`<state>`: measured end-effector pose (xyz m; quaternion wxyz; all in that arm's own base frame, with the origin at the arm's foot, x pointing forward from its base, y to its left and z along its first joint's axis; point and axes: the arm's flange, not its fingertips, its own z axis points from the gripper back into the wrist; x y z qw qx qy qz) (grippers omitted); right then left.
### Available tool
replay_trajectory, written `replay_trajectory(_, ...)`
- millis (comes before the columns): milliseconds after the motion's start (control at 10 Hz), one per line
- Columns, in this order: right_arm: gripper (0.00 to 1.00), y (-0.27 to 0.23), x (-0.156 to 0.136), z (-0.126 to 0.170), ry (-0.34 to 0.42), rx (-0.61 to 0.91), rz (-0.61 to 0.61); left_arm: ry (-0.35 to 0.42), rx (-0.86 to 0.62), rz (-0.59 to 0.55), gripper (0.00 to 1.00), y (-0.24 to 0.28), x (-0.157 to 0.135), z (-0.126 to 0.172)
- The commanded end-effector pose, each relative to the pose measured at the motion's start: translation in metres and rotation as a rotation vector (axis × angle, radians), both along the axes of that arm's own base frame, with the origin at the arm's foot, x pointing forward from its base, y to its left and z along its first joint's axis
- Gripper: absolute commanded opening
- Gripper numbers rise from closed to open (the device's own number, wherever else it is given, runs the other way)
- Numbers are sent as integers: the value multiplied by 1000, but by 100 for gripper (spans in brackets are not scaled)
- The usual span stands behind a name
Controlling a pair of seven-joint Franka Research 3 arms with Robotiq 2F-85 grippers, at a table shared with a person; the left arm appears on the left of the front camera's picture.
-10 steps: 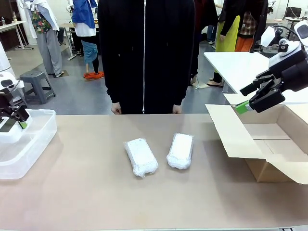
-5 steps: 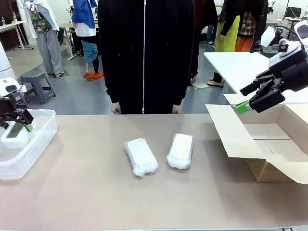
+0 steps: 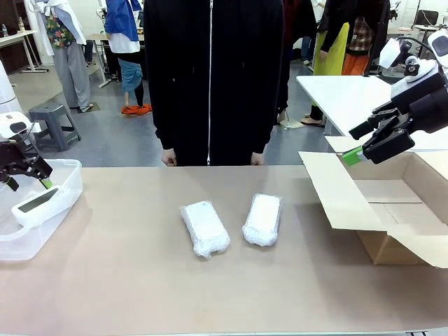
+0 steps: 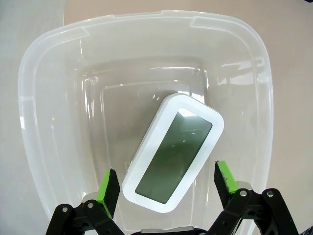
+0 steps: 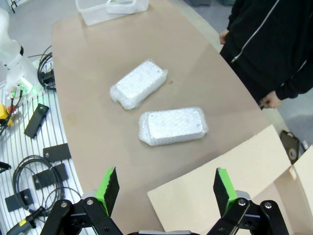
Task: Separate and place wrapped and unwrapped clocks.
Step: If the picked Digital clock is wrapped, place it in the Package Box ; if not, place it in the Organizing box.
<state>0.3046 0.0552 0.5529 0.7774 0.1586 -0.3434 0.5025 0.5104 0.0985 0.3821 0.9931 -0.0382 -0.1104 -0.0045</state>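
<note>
Tabletop (image 3: 119, 280) tan, floor (image 3: 105, 143) grey

No legible text or labels

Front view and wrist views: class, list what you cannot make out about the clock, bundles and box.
Clock: left wrist view, glare on dark screen; any display unreadable.
Wrapped bundles: front view, crinkly film hides contents.
Cardboard box: front view, right edge cuts it off; flaps hide part of inside.
</note>
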Motion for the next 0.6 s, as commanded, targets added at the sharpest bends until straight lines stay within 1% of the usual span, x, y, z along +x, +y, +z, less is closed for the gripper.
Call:
replay_trajectory(0, 100, 0, 1, -2, 5, 21, 19, 2, -32, -19, 100, 6, -2, 6)
replay_trajectory(200, 100, 0, 1, -2, 5, 21, 19, 6, -52, -28, 100, 2, -17, 30)
replay_trajectory(400, 100, 0, 1, -2, 5, 21, 19, -27, -127, -11, 100, -7, -49, 66)
replay_trajectory(500, 100, 0, 1, -2, 5, 21, 19, -55, -87, -13, 100, -12, -69, 83)
